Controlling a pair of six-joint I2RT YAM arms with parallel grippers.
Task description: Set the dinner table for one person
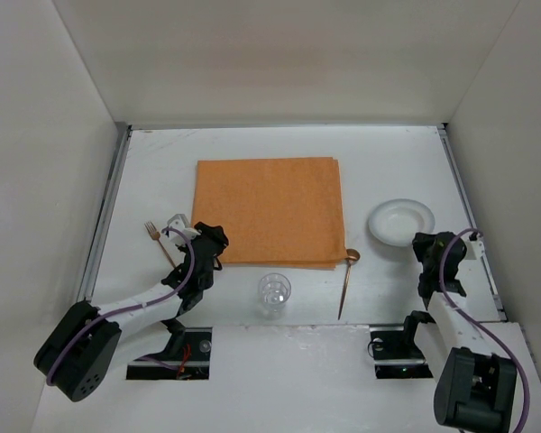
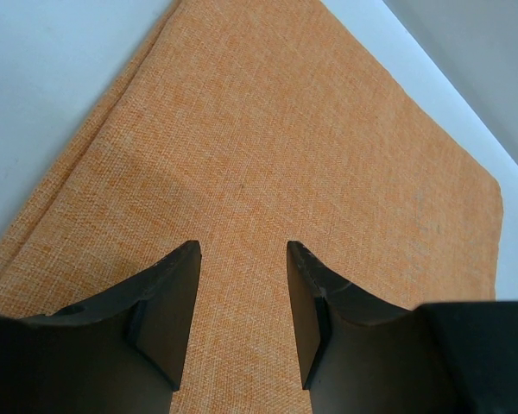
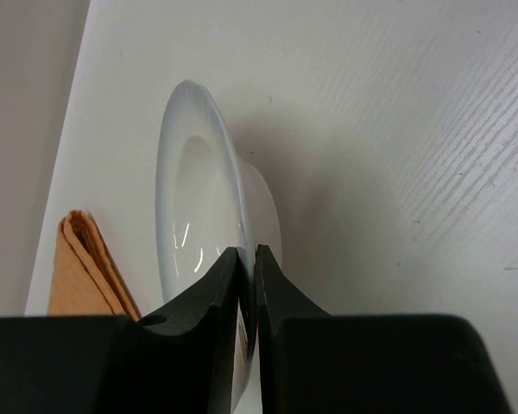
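Two grippers over the dinner table, which underlies everything: left gripper, fingers apart above placemat near-left corner; right gripper, fingers clamped on plate rim by right edge. Risk: the thin edge-pinch may let the plate tilt or slip when lifted.

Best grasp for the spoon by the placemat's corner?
The spoon lies flat on the dinner table, handle toward the arms, bowl end at the placemat edge. Likely best: the slim handle's middle, from straight above, fingers straddling it crosswise.
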